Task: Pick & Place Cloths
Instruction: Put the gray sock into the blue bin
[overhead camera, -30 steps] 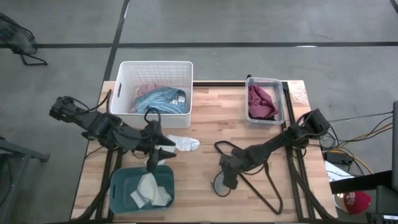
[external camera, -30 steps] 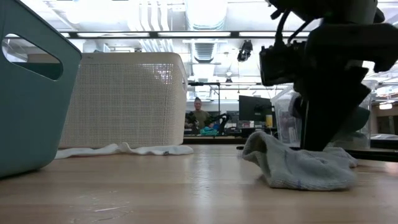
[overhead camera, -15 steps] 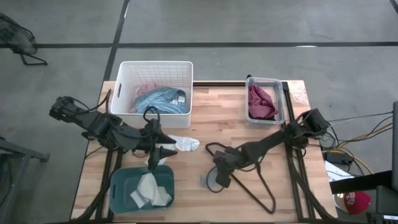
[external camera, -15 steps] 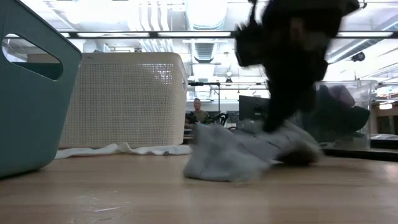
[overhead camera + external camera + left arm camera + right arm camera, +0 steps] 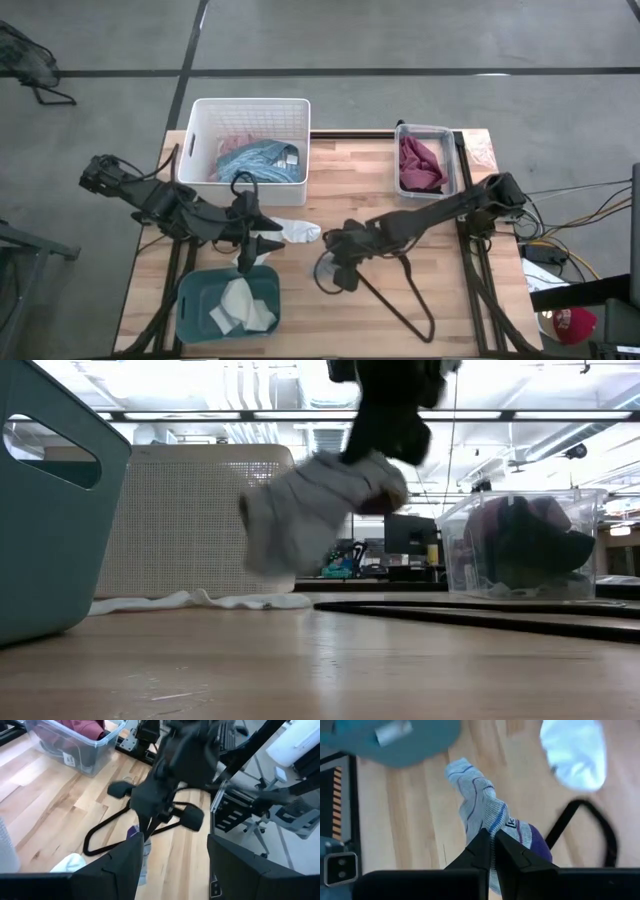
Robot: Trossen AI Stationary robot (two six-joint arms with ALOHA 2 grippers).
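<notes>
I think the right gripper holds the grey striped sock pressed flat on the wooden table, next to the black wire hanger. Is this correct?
Not quite. The right gripper is shut on the grey striped sock, but the sock is lifted off the wooden table, not pressed flat on it: the low view shows it hanging in the air. The black wire hanger does lie beside it, as the high view shows.

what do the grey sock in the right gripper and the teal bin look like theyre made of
The grey sock, pinched in the right gripper, looks like soft knit fabric: fine ribbing, thin blue stripes and a purple toe show, and it droops limply. The teal bin looks like moulded plastic with a matte finish: smooth rigid wall and a clean cut-out handle.
</notes>
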